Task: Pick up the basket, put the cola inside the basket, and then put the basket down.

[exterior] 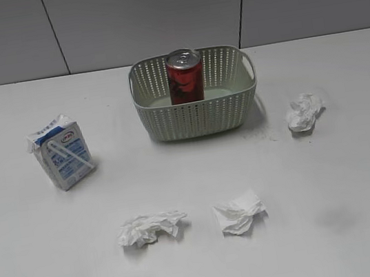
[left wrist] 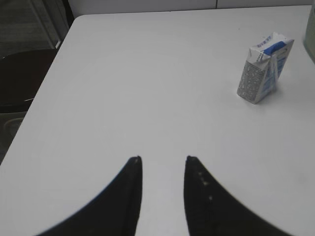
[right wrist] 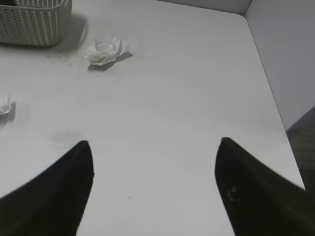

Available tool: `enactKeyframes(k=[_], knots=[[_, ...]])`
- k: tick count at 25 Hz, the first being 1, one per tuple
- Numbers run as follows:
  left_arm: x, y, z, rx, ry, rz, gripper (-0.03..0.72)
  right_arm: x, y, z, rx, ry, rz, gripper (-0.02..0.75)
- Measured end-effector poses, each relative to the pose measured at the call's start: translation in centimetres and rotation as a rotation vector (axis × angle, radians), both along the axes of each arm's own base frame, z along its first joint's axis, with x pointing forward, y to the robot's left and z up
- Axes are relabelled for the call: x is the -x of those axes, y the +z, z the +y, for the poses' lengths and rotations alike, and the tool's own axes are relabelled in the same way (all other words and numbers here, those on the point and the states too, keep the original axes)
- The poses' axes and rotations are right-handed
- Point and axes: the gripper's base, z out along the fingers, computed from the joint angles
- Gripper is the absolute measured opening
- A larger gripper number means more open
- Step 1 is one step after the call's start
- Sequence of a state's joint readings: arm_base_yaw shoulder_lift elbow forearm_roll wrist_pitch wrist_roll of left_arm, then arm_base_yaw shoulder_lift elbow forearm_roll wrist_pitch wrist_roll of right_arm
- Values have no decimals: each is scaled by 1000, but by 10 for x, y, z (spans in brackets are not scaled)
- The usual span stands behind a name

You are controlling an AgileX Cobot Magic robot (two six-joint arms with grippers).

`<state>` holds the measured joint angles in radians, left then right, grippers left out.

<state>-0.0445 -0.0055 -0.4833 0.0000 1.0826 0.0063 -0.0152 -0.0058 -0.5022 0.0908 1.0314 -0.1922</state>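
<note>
Basket check: the pale sage-green rectangular plastic basket [exterior: 198, 112] with slotted walls sits flat on the white table [exterior: 337, 227], toward the far edge, near the grey panelled wall [exterior: 153, 18]. The tall slim red cola can [exterior: 185, 76] with silver top stands upright inside it, left of centre, its top rising above the rim. I see nothing touching basket or can.

Out from there: one crumpled white tissue [exterior: 304, 111] lies to the right of the basket, apart from it. Two more lie nearer the camera, a left wad [exterior: 151, 228] and a right wad [exterior: 239, 215], close to each other but not touching. A blue-and-white milk carton [exterior: 61, 152] stands tilted, well left of the basket.

Neither arm appears in the exterior view. From the left wrist camera, my left gripper [left wrist: 163, 158] hangs over bare table, jaws parted by a narrow gap, nothing between them; carton ahead and to the right. My right gripper [right wrist: 155, 142] has its jaws spread wide and empty over bare table; basket corner and one tissue show at upper left.
</note>
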Motion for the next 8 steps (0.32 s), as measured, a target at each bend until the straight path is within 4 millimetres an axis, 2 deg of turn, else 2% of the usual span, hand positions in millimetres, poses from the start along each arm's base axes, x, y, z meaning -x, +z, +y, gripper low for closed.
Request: enactKeyframes(k=[8], knots=[[0, 0, 0, 0, 0, 0, 234, 0, 0, 0, 0, 1, 0, 584]])
